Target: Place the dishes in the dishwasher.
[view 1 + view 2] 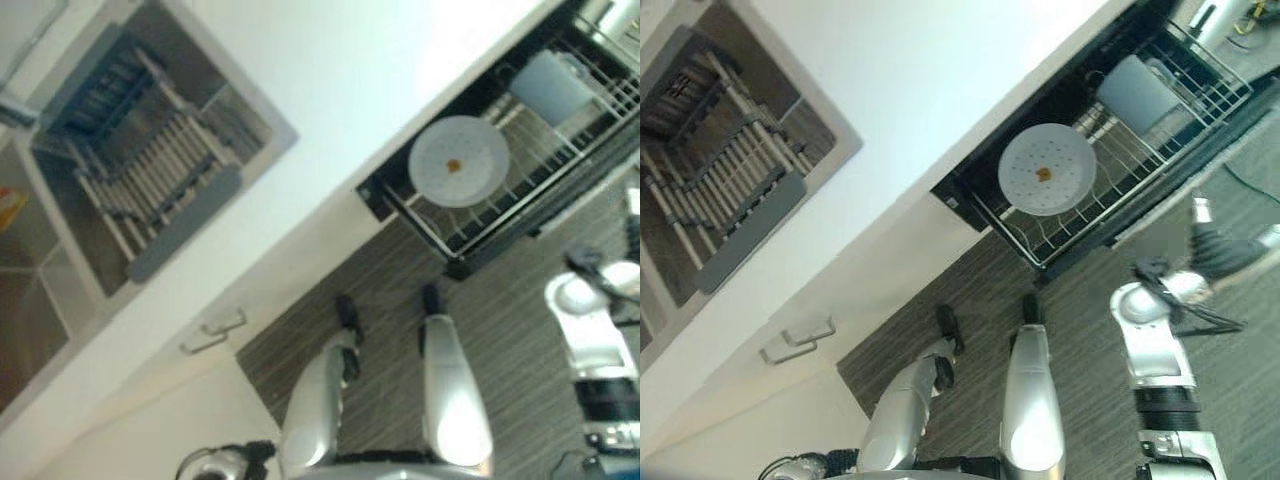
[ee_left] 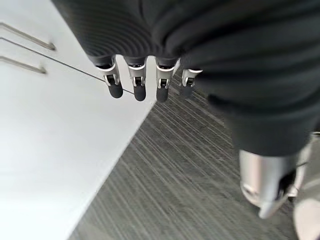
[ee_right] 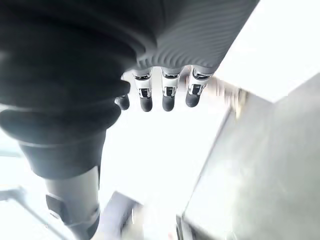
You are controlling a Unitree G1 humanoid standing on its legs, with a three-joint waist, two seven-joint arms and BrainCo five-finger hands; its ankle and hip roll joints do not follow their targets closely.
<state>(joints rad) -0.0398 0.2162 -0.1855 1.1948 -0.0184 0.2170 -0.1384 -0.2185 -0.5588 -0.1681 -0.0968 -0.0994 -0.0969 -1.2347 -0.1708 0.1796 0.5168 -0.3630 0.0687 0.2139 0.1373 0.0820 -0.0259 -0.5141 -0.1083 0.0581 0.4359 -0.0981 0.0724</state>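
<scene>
We see the dishwasher (image 1: 500, 170) open with its wire rack (image 1: 1110, 200) pulled out. A white plate (image 1: 1047, 169) already lies flat in the rack, and a pale blue container (image 1: 552, 85) sits deeper in the rack, beyond the plate. So part of the loading looks done. The dish rack (image 1: 150, 170) in the sink, well away from the dishwasher along the desk (image 1: 340, 90), holds no dishes that we can make out. Our left hand (image 2: 145, 80) and right hand (image 3: 165, 92) hang empty, fingers straight and apart.
</scene>
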